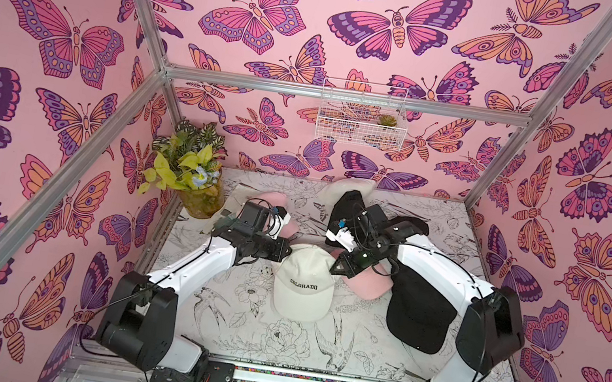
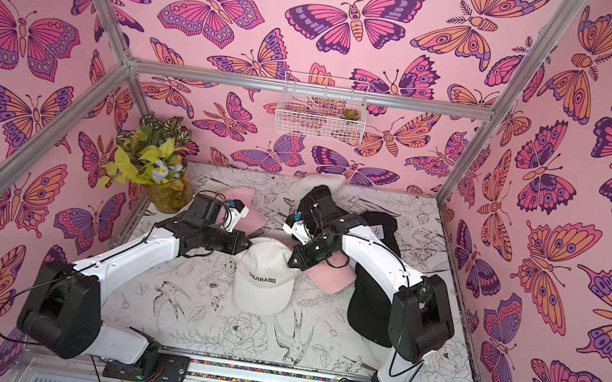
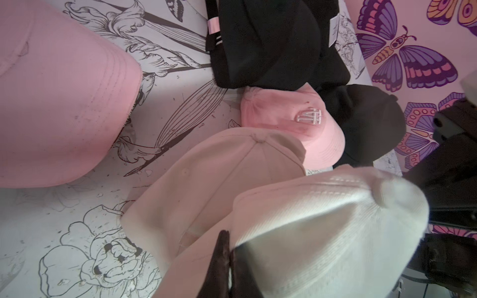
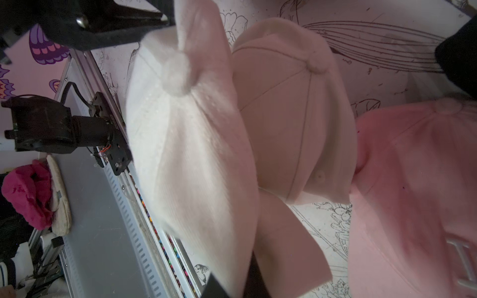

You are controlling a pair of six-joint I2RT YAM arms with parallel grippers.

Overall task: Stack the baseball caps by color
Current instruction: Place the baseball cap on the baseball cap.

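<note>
Pink butterfly walls (image 1: pixel 48 47) close three sides of a table (image 1: pixel 231 338) printed with black line drawings of flowers and birds.

The left gripper (image 3: pixel 231 268) has its dark fingers pressed together on the edge of a white ribbed cap (image 3: pixel 322 232). The right gripper (image 4: pixel 232 286) is closed in the same way on another edge of this cap. The cap sits raised between them, over a smooth cream cap (image 3: pixel 219 175).

In both top views the two grippers stand at the back sides of a lettered cap (image 1: pixel 304 283), white with the word COLORADO. I cannot tell if it is the ribbed one or the cream one.

Touching the right side of the lettered cap lies a pink cap with a white logo (image 1: pixel 368 287), partly under the right wrist. Further right, a black cap (image 1: pixel 421 318) lies under the right arm, near the right wall. Behind the lettered cap to the left is a second pink cap (image 1: pixel 273 200). Behind it to the right are more black caps (image 1: pixel 347 207) and a pale cap (image 1: pixel 346 188) at the back edge.

Far behind and left of the lettered cap, a plant in a glass vase (image 1: pixel 189 182) fills the corner. In front of the lettered cap the printed surface lies open up to the metal rail (image 1: pixel 307 381) that carries both arms. To its left the surface is open too, crossed only by the left arm. High above, a wire basket (image 1: pixel 362 113) hangs on the back wall.
</note>
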